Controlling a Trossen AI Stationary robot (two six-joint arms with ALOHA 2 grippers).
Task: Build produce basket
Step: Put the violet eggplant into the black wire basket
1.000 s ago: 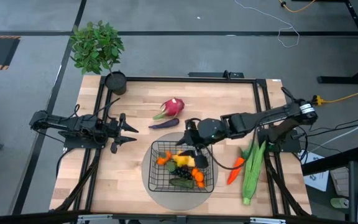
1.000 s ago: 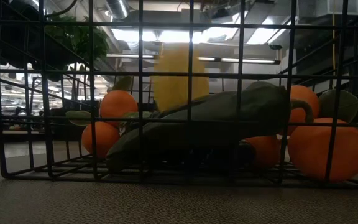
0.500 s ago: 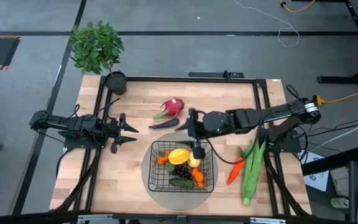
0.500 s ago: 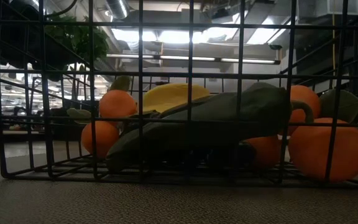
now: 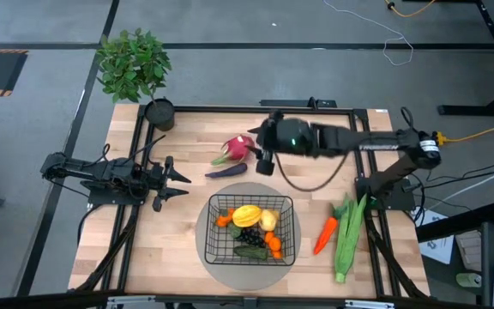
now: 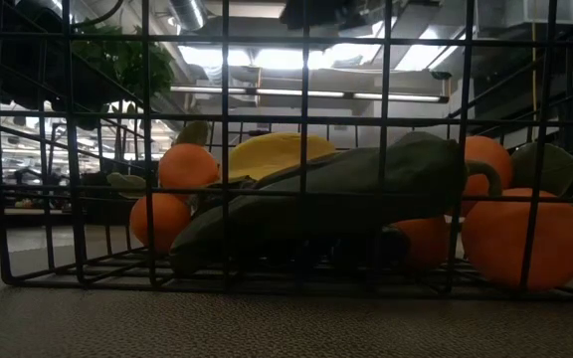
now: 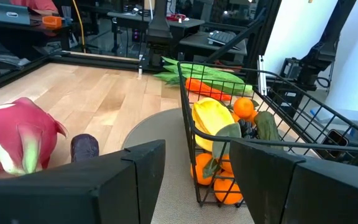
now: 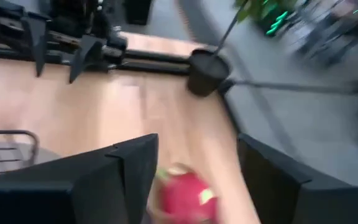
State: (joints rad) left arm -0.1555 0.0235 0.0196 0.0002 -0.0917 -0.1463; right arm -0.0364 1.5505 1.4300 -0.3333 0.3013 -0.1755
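The black wire basket [image 5: 211, 208] stands on a grey round mat near the table's front edge. It holds yellow fruits [image 5: 247, 215], orange ones, dark grapes and a green cucumber [image 6: 366, 184]. The pink dragon fruit [image 5: 238, 147] and the purple eggplant [image 5: 225, 171] lie on the wood beyond the basket. The carrot [image 5: 325, 234] and the green husk [image 5: 347, 236] lie to the basket's right. My right gripper [image 5: 262, 160] hangs open just right of the dragon fruit [image 8: 182, 196], touching nothing. My left gripper [image 5: 177, 181] waits open at the left.
A black pot [image 5: 159, 113] with a leafy plant [image 5: 133, 64] stands at the table's far left corner. A black frame runs along the table's edges. Bare wood lies between the left gripper and the basket [image 7: 180, 68].
My right gripper has gone from over the basket toward the table's far edge and swung toward the dragon fruit. The yellow fruit that stood upright in the basket has tipped over and now lies across the other produce.
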